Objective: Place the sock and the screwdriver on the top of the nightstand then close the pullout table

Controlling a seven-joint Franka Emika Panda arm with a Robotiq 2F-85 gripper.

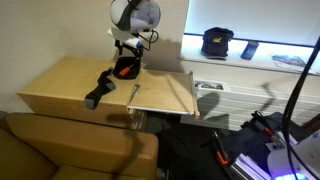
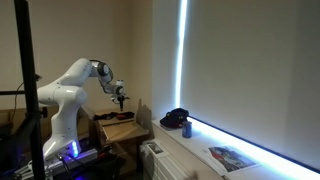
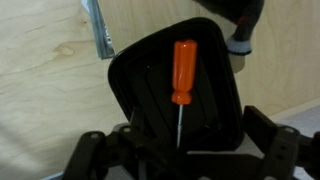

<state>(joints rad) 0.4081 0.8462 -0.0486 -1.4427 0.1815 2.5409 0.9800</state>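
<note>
The screwdriver (image 3: 184, 70), with an orange handle and a thin shaft, lies in a shallow black tray (image 3: 215, 95) on the nightstand's tan wooden top (image 1: 60, 85). In the wrist view my gripper (image 3: 180, 150) is open. It hovers right over the tray, with one finger on each side of the shaft's tip and nothing held. In an exterior view the gripper (image 1: 126, 60) is at the back of the nightstand, over the tray. The black sock (image 1: 99, 88) lies limp on the top, in front of the tray. The pullout table (image 1: 165, 95) sticks out beside the nightstand.
A white shelf unit (image 1: 240, 68) by the window carries a black cap (image 1: 217, 41) and a magazine (image 1: 288, 61). A metal bar (image 3: 100, 30) lies beside the tray. A brown couch (image 1: 70, 145) stands in front of the nightstand. A small can (image 2: 187, 128) stands near the cap.
</note>
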